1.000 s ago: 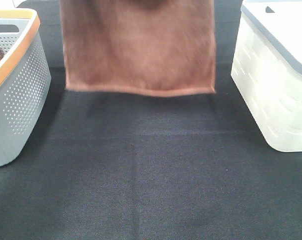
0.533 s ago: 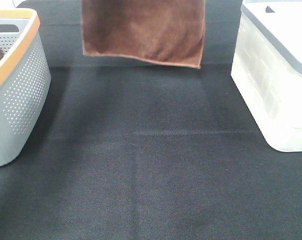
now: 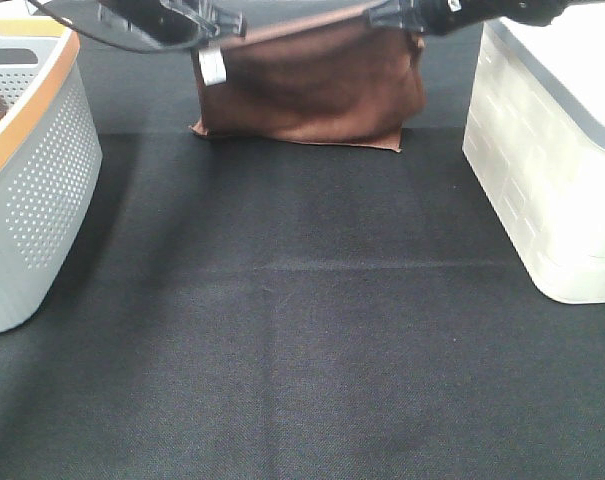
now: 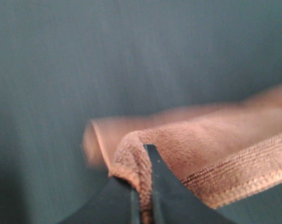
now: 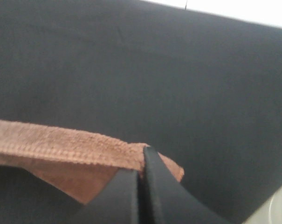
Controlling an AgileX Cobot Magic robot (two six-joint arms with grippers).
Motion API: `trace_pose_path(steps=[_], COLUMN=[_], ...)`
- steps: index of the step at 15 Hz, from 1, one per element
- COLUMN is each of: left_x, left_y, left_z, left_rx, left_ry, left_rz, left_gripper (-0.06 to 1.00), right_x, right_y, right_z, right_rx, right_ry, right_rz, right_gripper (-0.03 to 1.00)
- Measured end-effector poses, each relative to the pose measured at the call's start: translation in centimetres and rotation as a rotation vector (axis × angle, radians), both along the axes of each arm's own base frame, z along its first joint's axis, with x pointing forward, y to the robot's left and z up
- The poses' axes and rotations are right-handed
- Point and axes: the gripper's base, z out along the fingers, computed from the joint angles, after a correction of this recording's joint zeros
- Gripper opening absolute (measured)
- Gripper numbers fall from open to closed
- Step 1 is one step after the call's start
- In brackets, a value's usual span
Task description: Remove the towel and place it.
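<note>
The reddish-brown towel (image 3: pixel 312 90) hangs stretched between my two grippers at the far middle of the black table, its lower edge touching the cloth surface. A small white tag (image 3: pixel 212 66) shows at its left top corner. My left gripper (image 3: pixel 222 22) is shut on the left top corner, seen close in the left wrist view (image 4: pixel 141 186) with the towel (image 4: pixel 210 154) pinched between the jaws. My right gripper (image 3: pixel 382 14) is shut on the right top corner, also shown in the right wrist view (image 5: pixel 141 175) with the towel (image 5: pixel 61 147).
A grey perforated basket with an orange rim (image 3: pixel 37 180) stands at the left edge. A white plastic bin (image 3: pixel 552 170) stands at the right. The black table cloth (image 3: pixel 302 330) fills the near part of the view.
The towel has come down and away from the camera; its lower edge now rests on the table. Both grippers have dropped into view at the top.
</note>
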Motion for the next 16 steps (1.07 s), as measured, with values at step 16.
trace_pose_path(steps=[16], left_x=[-4.9], left_y=[1.1], left_z=[-2.1], left_rx=[0.147], left_ry=[0.606], left_rz=[-0.080], left_gripper=[0.00], right_x=[-6.9], right_y=[0.9], right_z=[-2.1], right_rx=[0.034], right_ry=[0.822], right_rz=[0.229], right_gripper=[0.00])
